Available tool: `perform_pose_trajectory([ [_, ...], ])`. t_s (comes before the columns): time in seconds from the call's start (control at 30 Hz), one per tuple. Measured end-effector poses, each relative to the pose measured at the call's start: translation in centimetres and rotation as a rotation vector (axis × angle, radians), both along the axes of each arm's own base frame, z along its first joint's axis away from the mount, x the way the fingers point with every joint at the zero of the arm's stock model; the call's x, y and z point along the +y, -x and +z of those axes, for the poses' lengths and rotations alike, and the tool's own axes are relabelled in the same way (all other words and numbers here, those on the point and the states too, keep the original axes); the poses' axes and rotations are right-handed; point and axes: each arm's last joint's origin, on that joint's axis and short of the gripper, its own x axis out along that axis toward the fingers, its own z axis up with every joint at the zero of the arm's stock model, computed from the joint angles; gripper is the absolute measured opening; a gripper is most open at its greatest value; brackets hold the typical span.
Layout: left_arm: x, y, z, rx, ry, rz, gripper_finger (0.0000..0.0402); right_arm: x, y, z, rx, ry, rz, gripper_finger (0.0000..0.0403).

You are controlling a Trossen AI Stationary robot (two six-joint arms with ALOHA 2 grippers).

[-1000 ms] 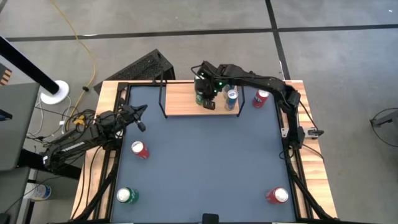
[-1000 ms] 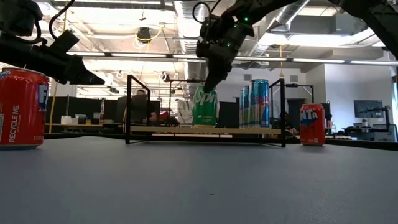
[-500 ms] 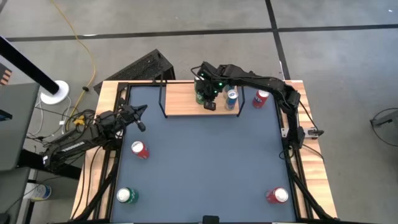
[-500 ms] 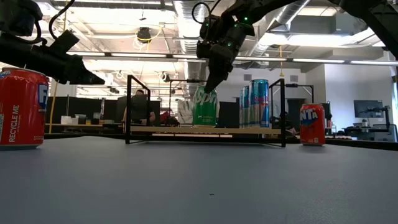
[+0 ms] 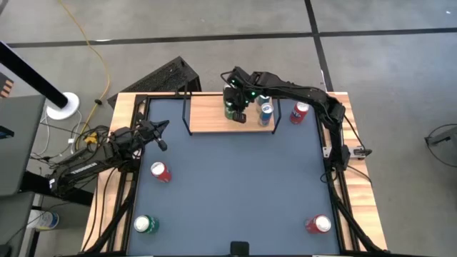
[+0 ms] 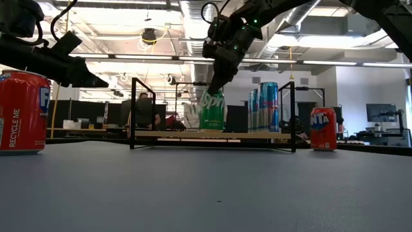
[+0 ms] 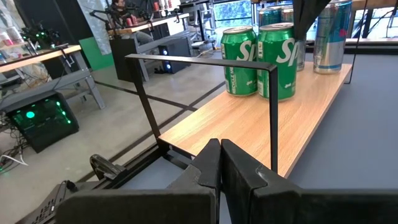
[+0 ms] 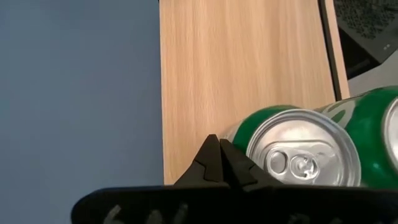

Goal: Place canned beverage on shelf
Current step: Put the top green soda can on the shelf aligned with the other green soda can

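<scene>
1. Your right gripper (image 6: pixel 212 87), fingers pressed together and holding nothing, hovers just above the green soda can (image 6: pixel 212 111).
2. That can stands upright on the light-wood shelf with black wire ends (image 5: pixel 207 118), beside a tall blue can (image 6: pixel 268 107).
3. Your left gripper (image 5: pixel 163 135), also closed and empty, waits over the dark-blue worktop (image 5: pixel 235 185), left of the shelf.

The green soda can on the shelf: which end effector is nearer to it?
The right. The right end effector, shut, hangs just above the green soda can on the shelf. The left end effector, shut, waits beyond the shelf's left end.
</scene>
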Motion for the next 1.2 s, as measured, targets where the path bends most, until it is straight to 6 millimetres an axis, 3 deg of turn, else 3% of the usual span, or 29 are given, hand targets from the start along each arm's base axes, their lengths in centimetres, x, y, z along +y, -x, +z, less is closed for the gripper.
perform_pose_trajectory([
  [0.53,0.0,0.0,0.0,-0.001,0.000,0.000,0.0000,0.9,0.4,-0.4,0.058,-0.049,0.097,0.0000],
  [1.0,0.0,0.0,0.0,0.000,0.000,0.000,0.0000,-1.1,0.8,-0.1,-0.001,-0.010,0.063,0.0000],
  [1.2,0.0,0.0,0.0,0.000,0.000,0.000,0.0000,-0.4,0.7,-0.1,-0.022,-0.074,0.144,0.0000],
])
